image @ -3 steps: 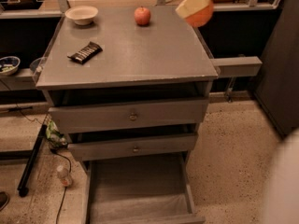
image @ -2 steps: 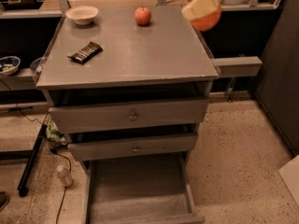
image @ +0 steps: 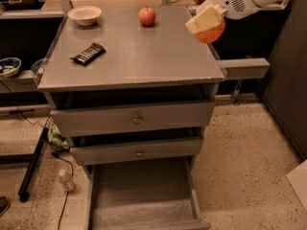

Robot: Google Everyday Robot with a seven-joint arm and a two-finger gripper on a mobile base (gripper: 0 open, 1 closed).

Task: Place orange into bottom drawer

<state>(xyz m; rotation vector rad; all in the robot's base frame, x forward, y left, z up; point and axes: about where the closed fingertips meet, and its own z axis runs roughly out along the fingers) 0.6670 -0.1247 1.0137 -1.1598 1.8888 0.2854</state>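
1. My gripper (image: pixel 207 25) hangs at the upper right, over the back right edge of the cabinet top (image: pixel 144 56), with my white arm reaching in from the right.
2. Its pale fingers (image: pixel 205 18) are pinched on the orange (image: pixel 212 34), which shows just below them, lifted off the surface.
3. The bottom drawer (image: pixel 144 193) is pulled out at the foot of the cabinet, well apart from the orange, and its grey floor shows.
4. The two upper drawers, the middle drawer (image: pixel 136 151) and the top drawer (image: pixel 134 119), are slightly ajar.
5. On the top sit an apple (image: pixel 147 16), a bowl (image: pixel 85 15) and a dark wrapped bar (image: pixel 88 53).
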